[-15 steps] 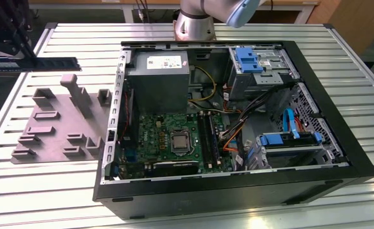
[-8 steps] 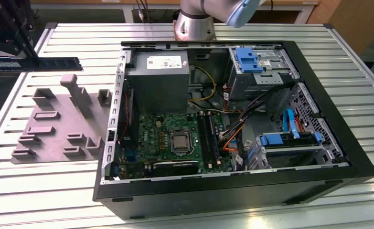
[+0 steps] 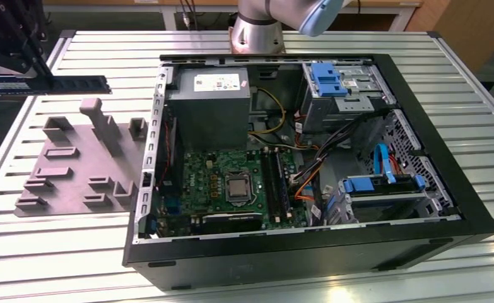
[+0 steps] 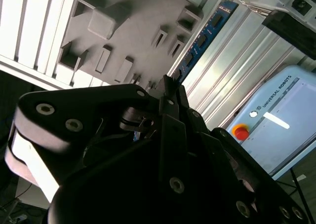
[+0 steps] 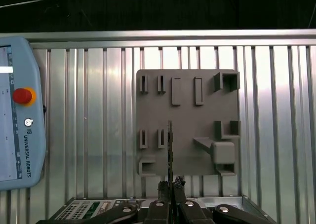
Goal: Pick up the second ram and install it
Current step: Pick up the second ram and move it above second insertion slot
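My gripper (image 3: 29, 71) hangs at the exterior view's far left, above the slatted table, and is shut on the second ram (image 3: 62, 84). The stick is a dark blue-green board with black chips, held level with its long side pointing toward the computer case. In the first wrist view the ram (image 5: 170, 147) shows edge-on as a thin dark line rising from the gripper (image 5: 171, 185), over the grey holder block (image 5: 197, 135). In the second wrist view the ram (image 4: 203, 37) runs away from the gripper (image 4: 168, 88). The black memory slots (image 3: 272, 180) lie on the motherboard inside the case.
The open black computer case (image 3: 448, 208) lies on the table, with a power supply (image 3: 209, 107), blue drive brackets (image 3: 329, 79) and loose cables inside. The grey holder block (image 3: 78, 167) with upright posts sits below the gripper. A teach pendant (image 5: 19, 115) lies on the table.
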`<act>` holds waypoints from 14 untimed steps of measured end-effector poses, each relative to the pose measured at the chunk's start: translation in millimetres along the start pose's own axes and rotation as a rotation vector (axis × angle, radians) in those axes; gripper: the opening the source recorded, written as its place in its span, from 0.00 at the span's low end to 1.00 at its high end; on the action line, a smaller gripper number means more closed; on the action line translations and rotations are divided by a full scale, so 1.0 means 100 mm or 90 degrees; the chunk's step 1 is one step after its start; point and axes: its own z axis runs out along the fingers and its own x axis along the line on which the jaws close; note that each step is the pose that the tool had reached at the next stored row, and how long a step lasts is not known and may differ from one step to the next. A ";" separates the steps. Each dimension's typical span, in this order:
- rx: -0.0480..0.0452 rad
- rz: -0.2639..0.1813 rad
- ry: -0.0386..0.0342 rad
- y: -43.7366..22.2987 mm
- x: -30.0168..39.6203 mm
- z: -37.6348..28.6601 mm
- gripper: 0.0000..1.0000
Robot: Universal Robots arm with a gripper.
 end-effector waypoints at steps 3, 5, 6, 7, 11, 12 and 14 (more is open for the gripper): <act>0.0001 0.000 -0.0001 -0.023 0.000 0.000 0.14; 0.0001 0.000 -0.0001 -0.038 -0.001 -0.001 0.14; 0.0001 0.000 -0.0001 -0.046 -0.002 -0.001 0.14; 0.0001 0.000 -0.0001 -0.053 -0.002 -0.001 0.14; 0.0001 0.000 -0.0001 -0.086 -0.003 -0.002 0.14; 0.0000 0.000 -0.0001 -0.096 -0.003 -0.003 0.14; 0.0000 0.000 -0.0001 -0.118 -0.004 -0.004 0.14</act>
